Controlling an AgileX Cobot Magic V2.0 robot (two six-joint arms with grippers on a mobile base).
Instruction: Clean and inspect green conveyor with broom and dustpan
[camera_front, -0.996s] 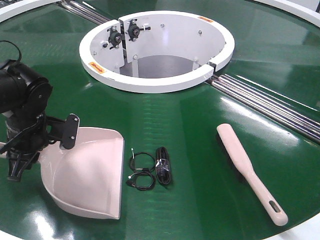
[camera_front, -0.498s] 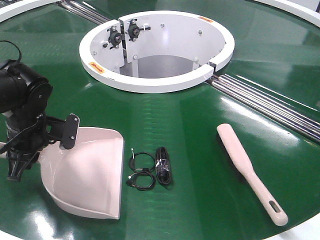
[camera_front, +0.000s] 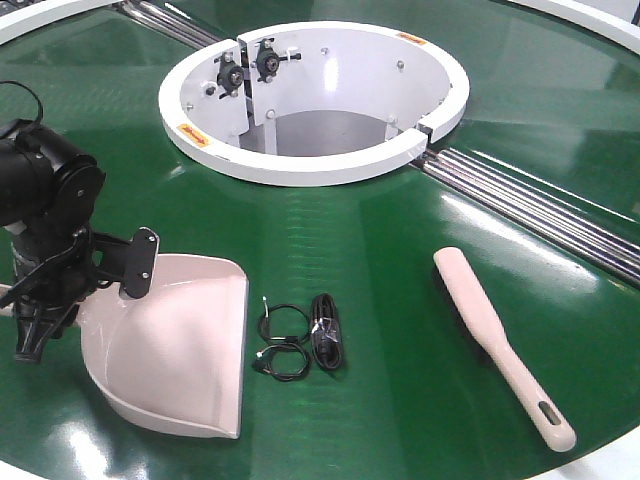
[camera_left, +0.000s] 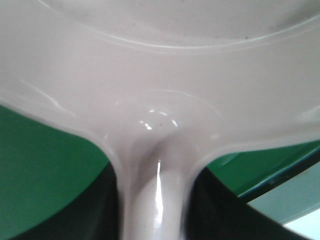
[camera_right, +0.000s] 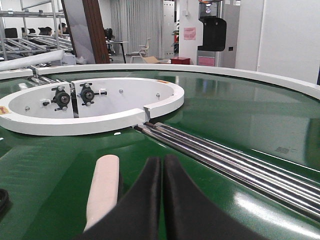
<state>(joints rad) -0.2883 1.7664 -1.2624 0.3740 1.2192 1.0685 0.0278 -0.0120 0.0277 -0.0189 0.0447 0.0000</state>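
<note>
Glossy dark-green round conveyor (camera_front: 400, 250) carries everything. Its white-rimmed circular opening (camera_front: 310, 165) sits toward the far edge, and silver roller strips (camera_front: 540, 205) run toward the right edge. A wide beige-pink plastic dustpan (camera_front: 185, 350) lies by the near left edge, its straight handle clamped in the left claw (camera_left: 152, 212). A slim beige-pink plastic broom (camera_front: 495, 340) lies near the near right edge. Black coiled cables (camera_front: 300, 335) lie between them, just beside the dustpan's lip. The right claw (camera_right: 161, 200), fingers pressed together and empty, is held well above the conveyor, away from the broom.

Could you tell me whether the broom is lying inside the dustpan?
No, the broom lies on the green conveyor, apart from the dustpan.
</note>
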